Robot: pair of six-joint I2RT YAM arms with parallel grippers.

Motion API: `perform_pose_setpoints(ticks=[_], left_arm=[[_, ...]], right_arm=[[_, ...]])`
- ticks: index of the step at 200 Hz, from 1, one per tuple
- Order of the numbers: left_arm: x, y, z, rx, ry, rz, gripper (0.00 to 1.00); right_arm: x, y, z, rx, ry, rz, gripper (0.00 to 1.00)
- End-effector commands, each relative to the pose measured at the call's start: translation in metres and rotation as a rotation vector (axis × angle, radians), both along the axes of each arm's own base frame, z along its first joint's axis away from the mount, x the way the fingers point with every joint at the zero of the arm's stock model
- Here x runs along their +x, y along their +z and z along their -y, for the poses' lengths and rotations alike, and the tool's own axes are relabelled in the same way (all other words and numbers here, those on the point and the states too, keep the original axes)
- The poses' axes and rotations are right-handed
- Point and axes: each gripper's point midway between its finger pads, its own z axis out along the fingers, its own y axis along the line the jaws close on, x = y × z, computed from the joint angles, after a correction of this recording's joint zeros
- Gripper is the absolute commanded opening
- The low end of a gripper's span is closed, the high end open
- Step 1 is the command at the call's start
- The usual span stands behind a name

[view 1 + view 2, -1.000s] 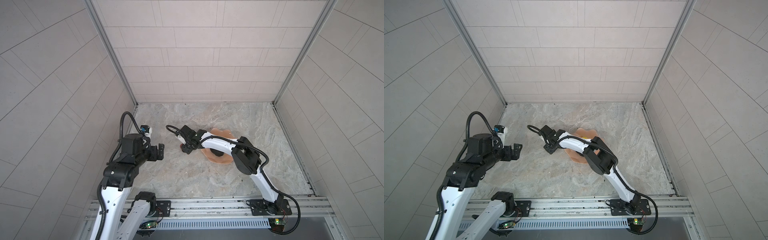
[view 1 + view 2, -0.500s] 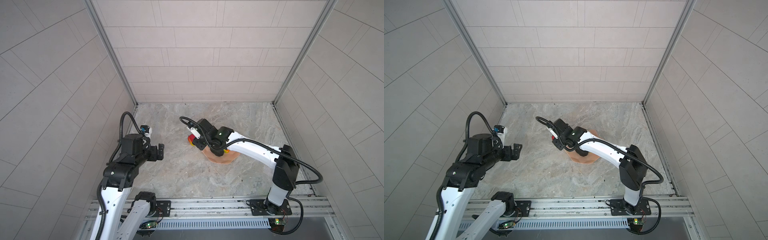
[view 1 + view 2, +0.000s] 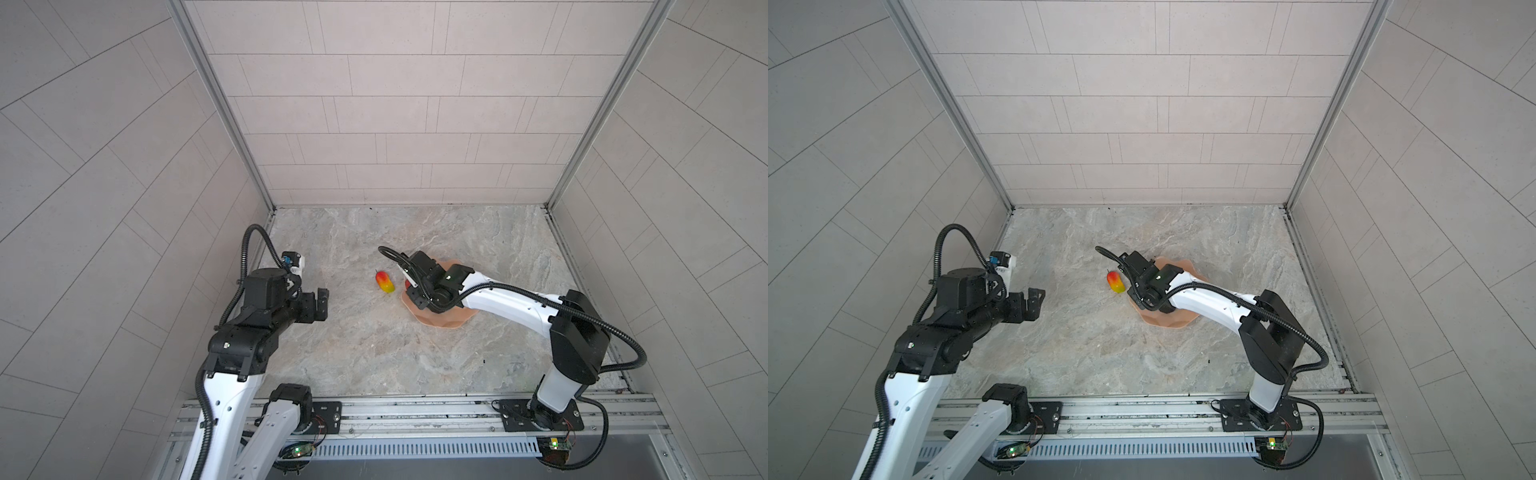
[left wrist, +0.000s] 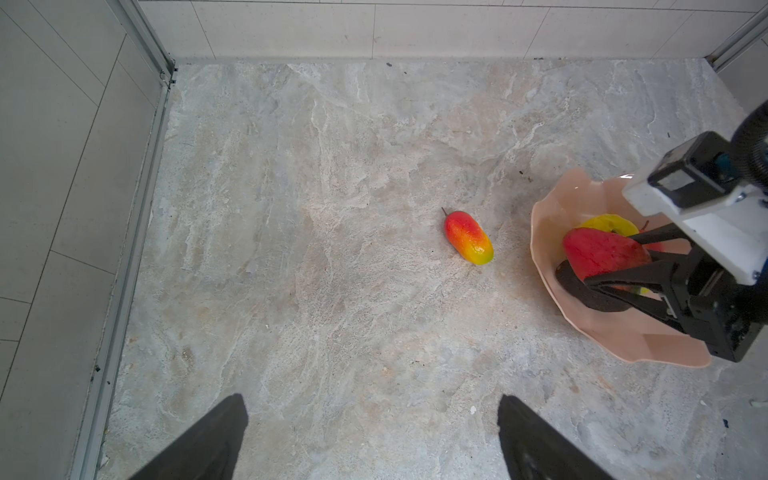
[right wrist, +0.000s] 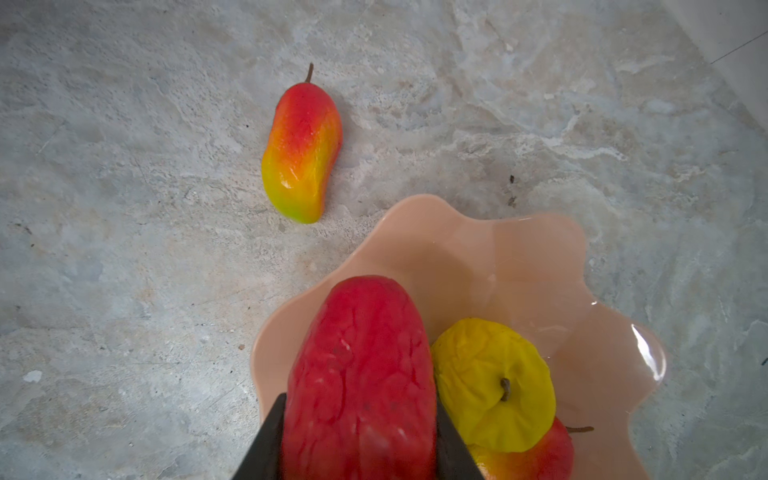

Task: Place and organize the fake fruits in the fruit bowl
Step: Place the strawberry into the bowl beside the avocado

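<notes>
Gaping wide and empty, the black left gripper [image 4: 370, 415] was held over the grey marbled tabletop [image 4: 332, 299], a wrinkled red plastic fruit [image 5: 361, 353] was pinched by the right gripper [image 5: 360, 419] above the peach-pink scalloped bowl [image 5: 498, 257], a lumpy yellow apple [image 5: 490, 382] inside, a red-yellow mango [image 5: 301, 145] outside its rim.

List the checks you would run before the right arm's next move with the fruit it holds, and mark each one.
1. Right gripper shut on red fruit: ok.
2. Red fruit above fruit bowl: ok.
3. Landing spot beneath it free: cannot tell, hidden.
4. Yellow apple lying in bowl: ok.
5. Every fruit in bowl: not ok; a mango lies on the table.
6. Left gripper open, away from bowl: ok.
</notes>
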Motion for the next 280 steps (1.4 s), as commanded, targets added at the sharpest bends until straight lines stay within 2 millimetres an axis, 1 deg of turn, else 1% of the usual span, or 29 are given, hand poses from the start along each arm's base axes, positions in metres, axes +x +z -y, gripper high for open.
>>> perform_pose_setpoints(ticks=[1, 30, 55, 89, 102, 112, 134, 148, 171, 190, 205, 218, 239, 256, 280], left_arm=[[0.001, -0.001, 0.001, 0.003, -0.008, 0.011, 1.00], [0.001, -0.001, 0.000, 0.005, -0.008, 0.010, 1.00], [0.001, -0.001, 0.001, 0.004, -0.008, 0.011, 1.00], [0.002, -0.001, 0.001, 0.004, -0.008, 0.008, 1.00], [0.002, -0.001, 0.001, 0.003, -0.007, 0.010, 1.00], [0.002, -0.001, 0.001, 0.004, -0.008, 0.009, 1.00], [0.002, -0.002, 0.001, 0.003, -0.008, 0.007, 1.00], [0.002, -0.002, 0.001, 0.003, -0.009, 0.003, 1.00], [0.002, -0.002, 0.001, 0.003, -0.012, 0.005, 1.00], [0.002, -0.001, 0.001, 0.002, -0.009, 0.007, 1.00], [0.002, -0.002, 0.001, 0.001, -0.009, 0.004, 1.00], [0.002, -0.001, 0.001, 0.000, -0.008, 0.006, 1.00], [0.003, -0.002, 0.002, -0.003, -0.009, 0.004, 1.00], [0.003, -0.003, 0.002, -0.007, -0.007, 0.003, 1.00], [0.003, -0.002, 0.002, -0.008, -0.010, 0.006, 1.00]], right_arm=[[0.006, -0.016, 0.007, -0.034, -0.033, -0.008, 0.15], [0.008, -0.030, 0.006, -0.045, -0.035, -0.034, 0.17], [0.009, -0.035, 0.002, -0.043, -0.029, -0.045, 0.21], [0.011, -0.041, 0.001, -0.055, -0.025, -0.058, 0.34], [0.011, -0.040, 0.001, -0.054, -0.024, -0.057, 0.45], [0.010, -0.039, 0.001, -0.056, -0.021, -0.058, 0.50], [0.010, -0.033, 0.002, -0.058, -0.017, -0.051, 0.58], [0.010, -0.027, 0.002, -0.059, -0.012, -0.043, 0.60], [0.012, -0.010, 0.001, -0.051, 0.000, -0.023, 0.66], [0.013, 0.007, -0.003, -0.039, 0.015, 0.000, 0.73], [0.014, 0.019, -0.010, -0.028, 0.036, 0.014, 0.80], [0.014, 0.027, -0.021, -0.011, 0.060, 0.024, 0.86], [0.017, 0.031, -0.043, 0.025, 0.100, 0.018, 0.91], [0.024, 0.027, -0.063, 0.049, 0.120, 0.008, 0.93], [0.040, 0.007, -0.090, 0.081, 0.130, -0.023, 0.93]])
